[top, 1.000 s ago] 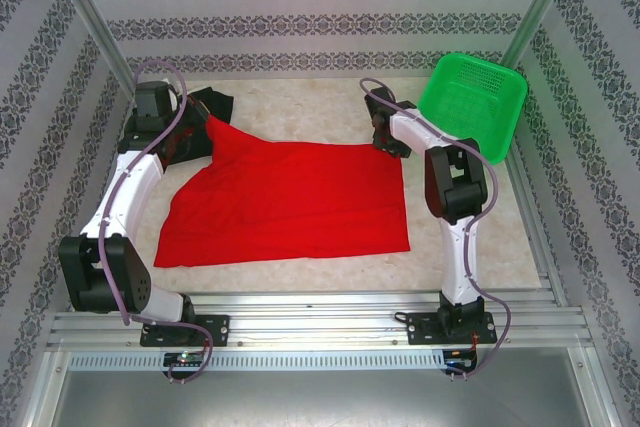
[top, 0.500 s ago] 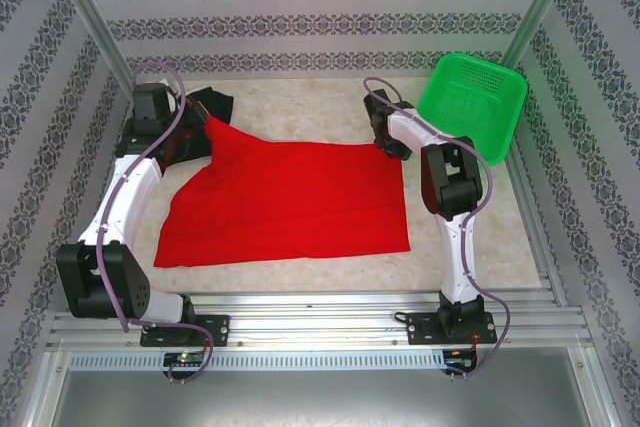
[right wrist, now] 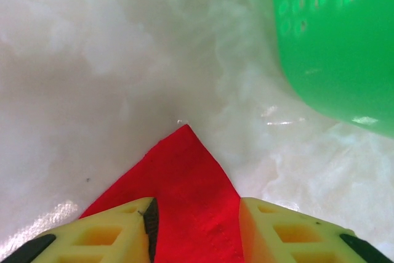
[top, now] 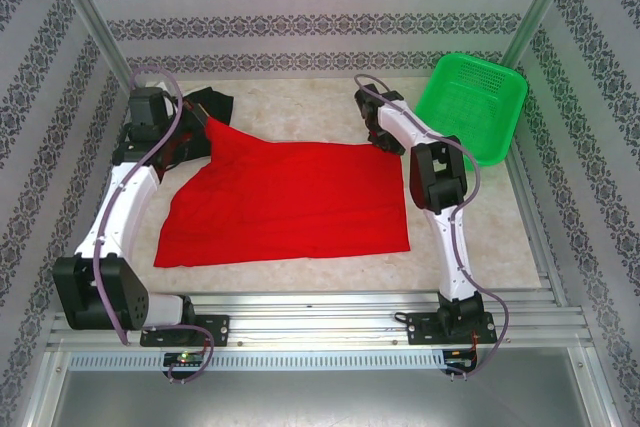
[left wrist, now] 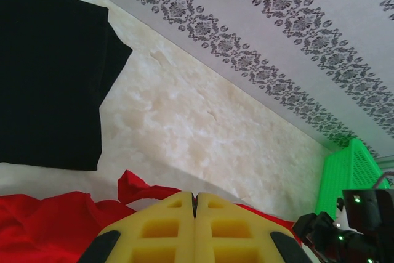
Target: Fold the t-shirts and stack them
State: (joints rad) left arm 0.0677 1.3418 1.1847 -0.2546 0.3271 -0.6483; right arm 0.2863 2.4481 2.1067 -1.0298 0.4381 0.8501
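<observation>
1. My left claw (left wrist: 195, 196) is clamped shut on the far left corner of the red shirt (top: 290, 197). Its wrist view shows the two yellow fingers pressed flat together with red cloth bunched around them. From above, that corner is lifted into a peak while the rest lies on the table (top: 300, 107). I judge I hold it up so the far edge can be pulled taut once the other corner is caught.
2. The black shirt (left wrist: 49, 78) lies flat at the far left of the table, just beyond my left claw and apart from the red cloth. It looks set aside there to leave room for the fold.
3. The red shirt is spread across the middle, plain side up with no print in sight. Its near edge is flat and fairly straight, and this shirt is not folded or stacked yet.
4. My right claw (right wrist: 196, 204) is low over the far right corner with its jaws apart. The red point runs out between the two fingers, and neither one pinches it. I place it astride the corner so that shutting would catch the cloth. The risk, as I judge it, is nipping too little and letting it slip.
5. The basket (top: 470, 97) sits tilted at the far right, near my right claw but apart from the shirt.
</observation>
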